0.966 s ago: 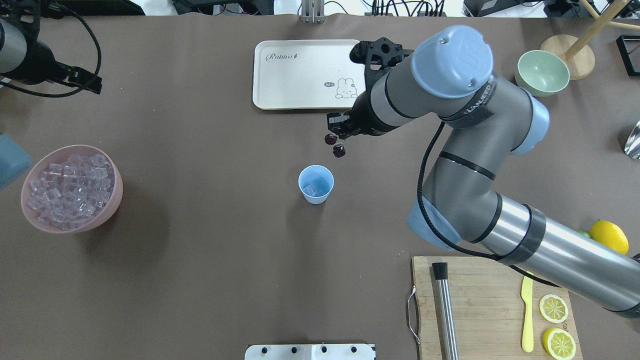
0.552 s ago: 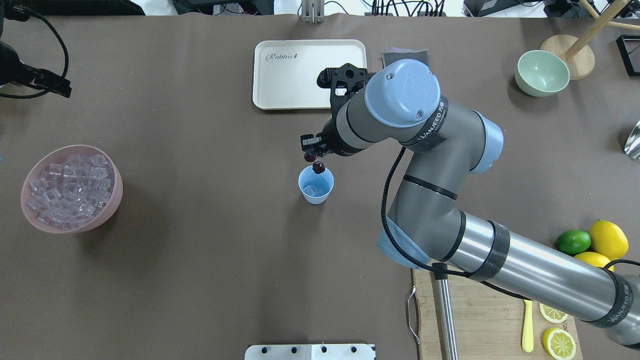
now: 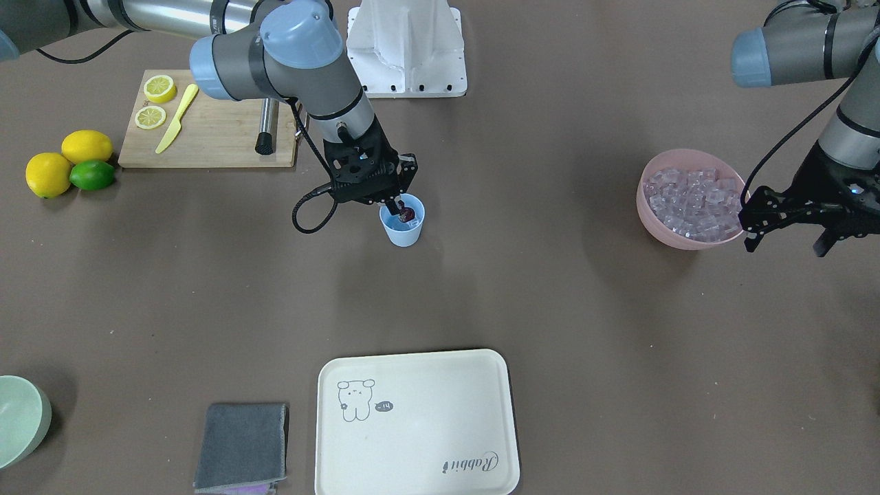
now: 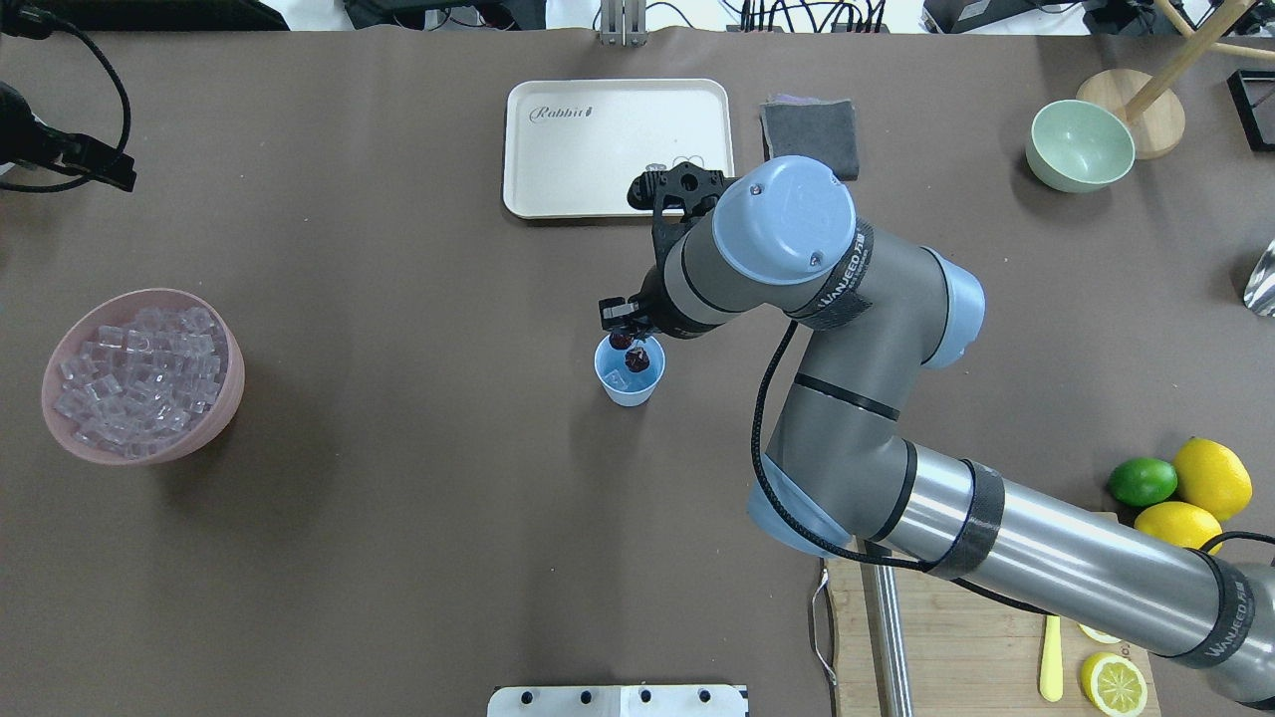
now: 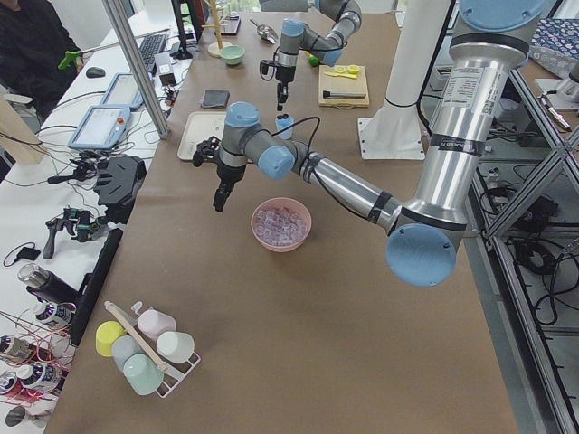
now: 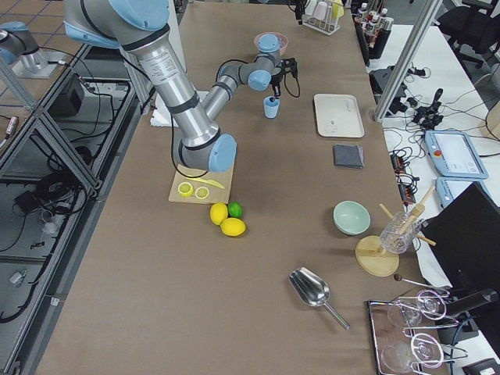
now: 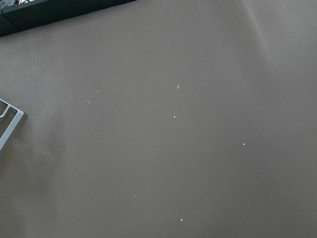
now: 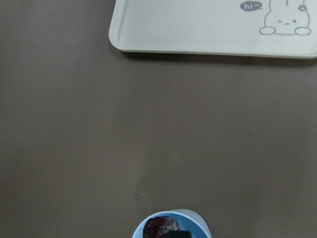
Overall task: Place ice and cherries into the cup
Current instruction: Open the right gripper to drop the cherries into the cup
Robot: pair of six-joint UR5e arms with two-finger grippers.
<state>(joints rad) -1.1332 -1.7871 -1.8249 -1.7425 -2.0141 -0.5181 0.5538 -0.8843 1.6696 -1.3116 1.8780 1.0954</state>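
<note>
Overhead exterior view: the right claw (image 4: 624, 332) hangs just above the cup (image 4: 629, 394), which stands upright near the middle of the worktop (image 4: 398, 518). The claw is clenched on the cherries (image 4: 637, 358), and the pair hangs directly under its fingertips, at the mouth of the cup, on the side nearer to the tray (image 4: 558, 169). I cannot tell whether the fruits touch the rim. At least one cube of ice (image 4: 617, 379) lies on the bottom of the cup, below the cherries.

In the right wrist view the cherries show at the lower edge, inside the blue rim, with a dark fingertip just beside them.

Most of the ice fills the pink bowl (image 4: 235, 370), far on the robot's left side, well apart from the cup. In the front-facing view the left claw (image 3: 786, 242) hovers just beside this bowl, on its outer side. Its fingers are spread and nothing is between them. The left wrist view shows mostly bare worktop.
</note>
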